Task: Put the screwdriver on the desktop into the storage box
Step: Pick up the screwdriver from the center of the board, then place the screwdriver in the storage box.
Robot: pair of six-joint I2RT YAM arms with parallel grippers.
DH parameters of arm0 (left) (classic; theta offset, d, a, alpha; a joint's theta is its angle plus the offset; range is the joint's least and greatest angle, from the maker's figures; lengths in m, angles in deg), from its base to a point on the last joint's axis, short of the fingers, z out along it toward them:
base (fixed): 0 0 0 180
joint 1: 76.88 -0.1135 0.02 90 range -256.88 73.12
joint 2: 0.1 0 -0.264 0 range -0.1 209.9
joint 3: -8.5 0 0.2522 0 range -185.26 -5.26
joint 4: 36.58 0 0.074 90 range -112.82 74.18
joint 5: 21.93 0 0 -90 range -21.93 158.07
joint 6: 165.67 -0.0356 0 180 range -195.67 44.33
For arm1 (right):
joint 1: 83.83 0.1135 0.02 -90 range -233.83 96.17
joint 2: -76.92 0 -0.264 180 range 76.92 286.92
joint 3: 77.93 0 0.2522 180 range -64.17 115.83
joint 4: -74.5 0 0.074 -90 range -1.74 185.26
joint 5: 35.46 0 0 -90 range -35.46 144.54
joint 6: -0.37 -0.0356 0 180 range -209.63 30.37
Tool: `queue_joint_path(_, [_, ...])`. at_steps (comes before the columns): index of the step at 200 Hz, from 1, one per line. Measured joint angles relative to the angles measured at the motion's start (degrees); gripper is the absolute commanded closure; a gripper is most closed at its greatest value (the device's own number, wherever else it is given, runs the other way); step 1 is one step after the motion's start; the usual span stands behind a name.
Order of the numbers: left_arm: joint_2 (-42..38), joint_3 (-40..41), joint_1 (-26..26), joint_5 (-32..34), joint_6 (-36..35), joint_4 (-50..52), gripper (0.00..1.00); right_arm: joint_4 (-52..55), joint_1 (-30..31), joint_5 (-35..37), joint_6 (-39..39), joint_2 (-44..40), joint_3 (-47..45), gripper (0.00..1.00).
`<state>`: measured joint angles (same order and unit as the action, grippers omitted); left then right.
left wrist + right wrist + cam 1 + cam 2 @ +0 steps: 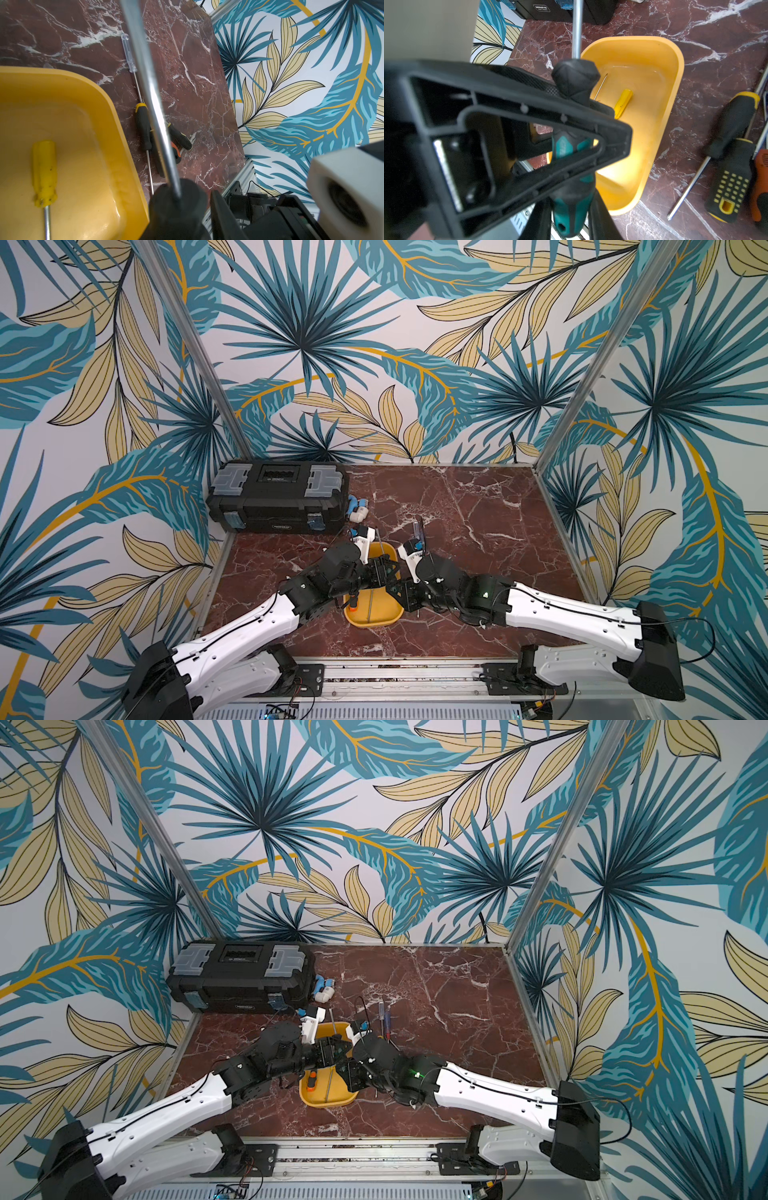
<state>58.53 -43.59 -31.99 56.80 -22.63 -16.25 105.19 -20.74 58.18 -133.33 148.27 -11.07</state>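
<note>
A screwdriver [572, 199] with a teal-and-black handle and a long steel shaft [153, 99] hangs over the yellow storage box [390, 616], [675, 62]. My right gripper [571, 214] is shut on the handle's butt end. My left gripper [187, 207] is shut on the handle further forward, and one of its fingers [612, 133] crosses in front of it. In both top views the two grippers [384, 568], [397, 591] meet above the box. A yellow-handled screwdriver [44, 172] lies inside the box. Several more screwdrivers [143, 126], [733, 155] lie on the desktop [478, 531] beside it.
A black toolbox [276, 502] with grey latches stands at the back left. A white-and-blue object [357, 510] lies next to it. An orange-and-black tool [311, 1081] rests in the box's near end. Patterned walls close in three sides.
</note>
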Motion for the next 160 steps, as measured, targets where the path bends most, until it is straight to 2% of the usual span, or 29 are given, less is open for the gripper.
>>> queue_joint_path(19, [0.2,-1.0,0.1,0.6,-0.1,1.8,0.91,-0.2,0.1,0.3,-0.1,0.0,0.0,0.58])
queue_joint_path(37, [0.9,-1.8,0.0,3.3,-1.3,5.7,1.0,0.6,0.1,1.7,0.0,-0.3,0.0,0.46])
queue_joint_path(80, [6.5,-1.9,-0.5,6.9,-3.8,13.4,1.0,5.9,0.1,7.1,0.2,-4.7,-1.5,0.39])
queue_joint_path(109, [12.1,-1.9,-0.5,6.8,-4.7,14.4,1.0,8.9,0.0,10.7,-0.5,-8.7,-3.5,0.37])
queue_joint_path(145, [17.8,-2.4,-0.3,5.3,-5.1,13.8,1.0,12.2,-0.1,14.5,-2.0,-9.3,-3.8,0.36])
queue_joint_path(152, [18.7,-2.8,-0.2,5.0,-5.1,13.7,0.95,13.0,-0.3,15.2,-2.2,-9.3,-3.8,0.35])
queue_joint_path(160, [19.6,-3.2,-0.1,4.7,-5.1,13.4,0.83,13.9,-0.7,15.9,-2.8,-9.1,-3.8,0.35])
